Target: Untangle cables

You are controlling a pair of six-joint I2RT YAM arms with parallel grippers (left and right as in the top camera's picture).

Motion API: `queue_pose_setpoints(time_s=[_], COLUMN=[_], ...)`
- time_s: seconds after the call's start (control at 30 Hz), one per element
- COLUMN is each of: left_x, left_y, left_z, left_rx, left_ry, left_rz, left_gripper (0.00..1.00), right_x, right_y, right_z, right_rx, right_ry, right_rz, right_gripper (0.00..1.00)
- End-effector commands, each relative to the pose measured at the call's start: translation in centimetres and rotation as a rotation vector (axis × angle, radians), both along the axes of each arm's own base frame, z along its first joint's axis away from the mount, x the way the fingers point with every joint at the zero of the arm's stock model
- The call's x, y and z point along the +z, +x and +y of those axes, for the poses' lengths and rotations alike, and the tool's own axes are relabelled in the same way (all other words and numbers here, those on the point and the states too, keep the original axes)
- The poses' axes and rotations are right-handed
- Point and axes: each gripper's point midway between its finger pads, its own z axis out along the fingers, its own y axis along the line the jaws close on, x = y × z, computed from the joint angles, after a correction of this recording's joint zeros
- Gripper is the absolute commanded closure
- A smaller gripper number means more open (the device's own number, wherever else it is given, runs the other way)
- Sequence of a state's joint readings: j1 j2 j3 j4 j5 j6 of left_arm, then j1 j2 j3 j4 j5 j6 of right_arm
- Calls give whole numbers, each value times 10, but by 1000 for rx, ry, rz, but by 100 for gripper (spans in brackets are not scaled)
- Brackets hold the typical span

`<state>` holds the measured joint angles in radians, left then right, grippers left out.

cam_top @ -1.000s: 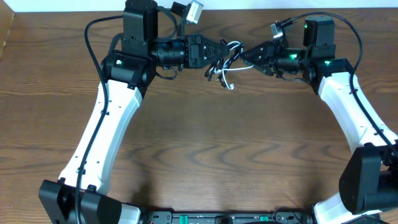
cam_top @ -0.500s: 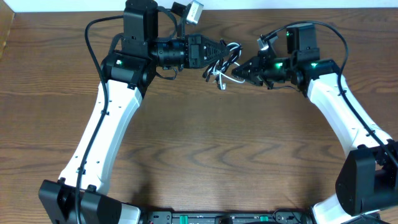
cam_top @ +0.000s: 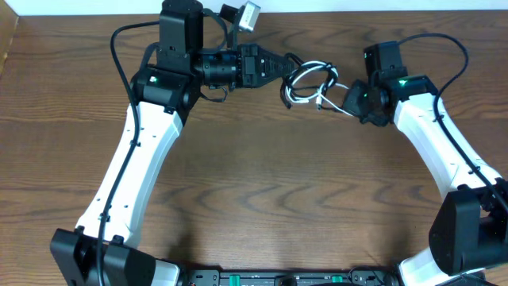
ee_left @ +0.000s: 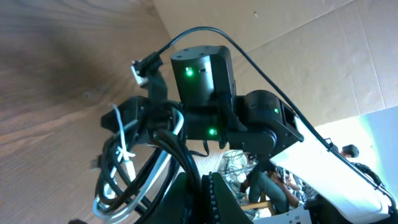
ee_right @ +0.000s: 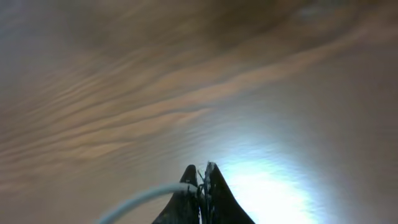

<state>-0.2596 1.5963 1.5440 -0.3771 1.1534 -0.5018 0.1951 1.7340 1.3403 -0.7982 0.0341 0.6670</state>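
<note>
Where the two arms meet at the upper middle of the overhead view, the black left gripper point(cam_top: 286, 65) and the black right gripper point(cam_top: 345, 97) hold a looped tangle between them over the brown wood-grain table point(cam_top: 262, 183). Seen from the left wrist, the thin black flexible cord point(ee_left: 177, 149) runs down into the left gripper's fingers, pinched narrow on it at bottom centre. The thin white flexible cord point(ee_left: 122, 142) loops beside it at left centre. In the blurred right wrist view, the right gripper's tips press together on the white cord, which trails toward the lower left.
</note>
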Motion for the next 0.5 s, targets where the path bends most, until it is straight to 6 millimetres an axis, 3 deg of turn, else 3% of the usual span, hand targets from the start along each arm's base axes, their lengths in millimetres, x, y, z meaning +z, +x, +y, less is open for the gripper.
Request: queue_pose_setpoints(time_s=[0.0,0.17,0.33,0.4,0.47], left_x=[13,13,13,13,13], left_y=[-5,-5,-5,-5,-5], left_z=[2,2,2,2,2], left_rx=[-16,-13,-12,-12,-13], left_ry=[-24,-26,-27,-27,-27], left_rz=[-25,-14,-6,-6,-5], left_gripper=[93,93,93,93,93], right_x=[3,11,15,12,4], right_y=[-5,-20,-34,-36,-29], right_z=[-61,-92,-108,-107,-87], right_rx=[-104,-146,-157,-152,-67], right_ry=[-328,-508,-590,-571,-462], right_rz=[4,47,99,112,112], right_gripper=[99,99,99,99,99])
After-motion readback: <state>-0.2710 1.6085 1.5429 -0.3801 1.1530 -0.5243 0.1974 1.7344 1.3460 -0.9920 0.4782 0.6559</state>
